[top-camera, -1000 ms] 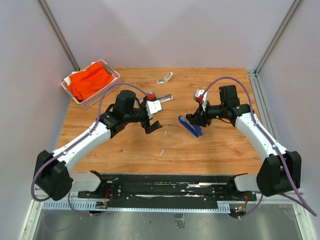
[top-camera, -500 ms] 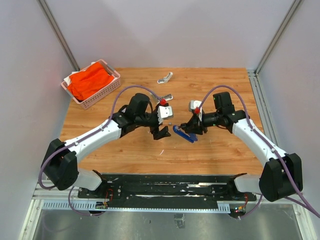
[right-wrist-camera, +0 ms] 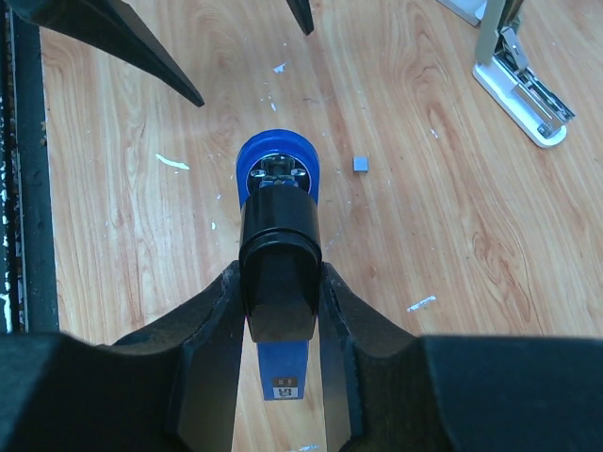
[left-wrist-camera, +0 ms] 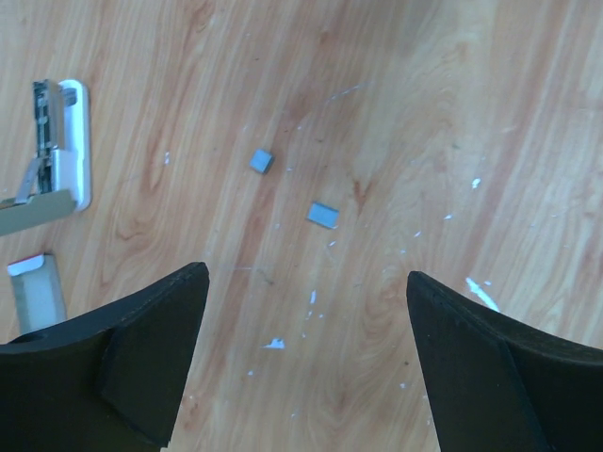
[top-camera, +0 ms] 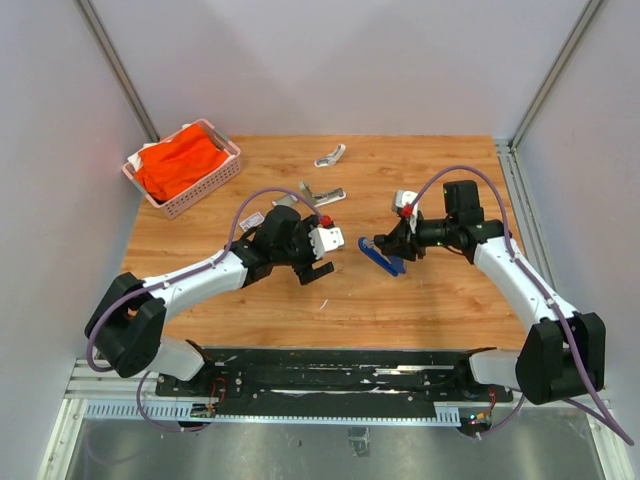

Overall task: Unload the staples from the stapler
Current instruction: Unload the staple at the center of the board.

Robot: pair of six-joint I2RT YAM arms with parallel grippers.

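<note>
My right gripper (right-wrist-camera: 278,282) is shut on the stapler (right-wrist-camera: 278,169), its fingers pressed against both sides of the black top arm, with the blue nose pointing away over the wood. In the top view the stapler (top-camera: 383,257) hangs tilted in the right gripper (top-camera: 392,248) at the table's centre right. My left gripper (left-wrist-camera: 306,273) is open over bare wood, nothing between its fingers. Two short grey pieces of staples (left-wrist-camera: 261,161) (left-wrist-camera: 322,216) lie on the table just beyond it. One piece of staples (right-wrist-camera: 359,163) shows right of the stapler's nose. In the top view the left gripper (top-camera: 315,268) is left of the stapler.
A pink basket (top-camera: 226,150) with orange cloth stands at the back left. A white stapler (top-camera: 322,195) lies open behind the left gripper, and another white one (top-camera: 330,155) lies farther back. White flecks dot the wooden table (top-camera: 430,300). Grey walls enclose three sides.
The left arm has come down nearer the table. The right gripper carried the stapler left, then back to the right.
</note>
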